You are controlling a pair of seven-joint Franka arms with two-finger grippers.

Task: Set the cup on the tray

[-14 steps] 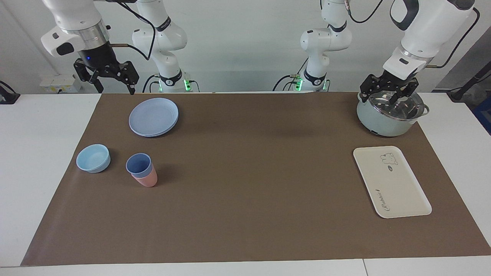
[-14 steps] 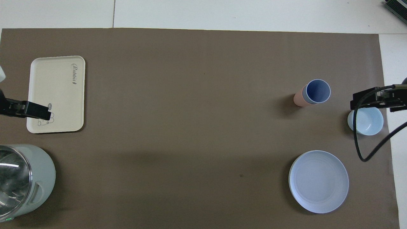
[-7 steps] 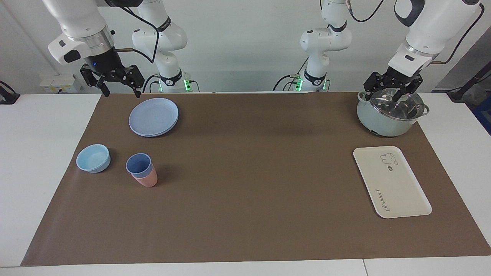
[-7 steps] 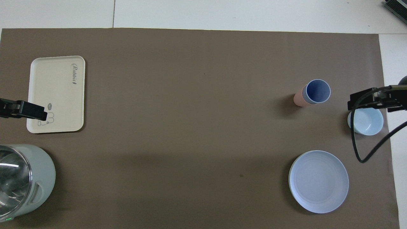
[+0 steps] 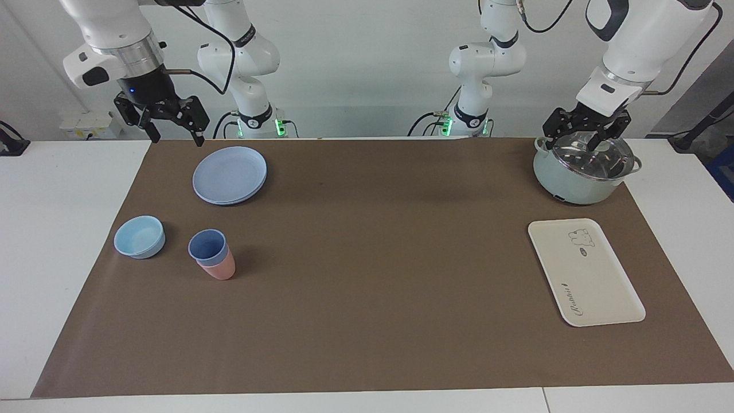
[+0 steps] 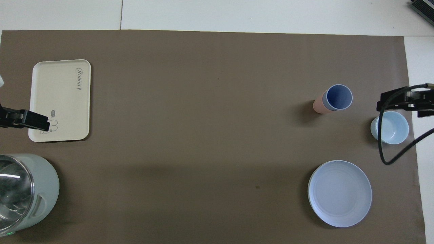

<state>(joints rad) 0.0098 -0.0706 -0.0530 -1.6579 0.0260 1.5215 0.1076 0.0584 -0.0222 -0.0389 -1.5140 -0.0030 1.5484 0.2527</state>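
The cup [image 5: 207, 248], a medium-blue matte plastic tumbler without a handle, stands nested in a pink plastic tumbler [image 5: 221, 268] on the brown table mat [image 5: 367, 321], toward the right arm's end of the table. It lies beside the low light-blue bowl [image 5: 139, 236] and farther from the robots than the round blue plate [image 5: 229, 174]. The tray [image 5: 585, 272], a cream-white flat rectangle with a bear drawing, lies toward the left arm's end and carries nothing.

The right gripper [image 5: 170, 132] hangs in the air over the mat's edge near the bowl and the cup, fingers spread and holding nothing. The left gripper [image 5: 586, 137] waits high above the table near the tray, fingers apart and holding nothing.

Judged step: the approach; the cup is not yet grasped. The next move calls for the right gripper to travel over the cup, descend, close on the blue wall only, and lift it clear of the pink tumbler.
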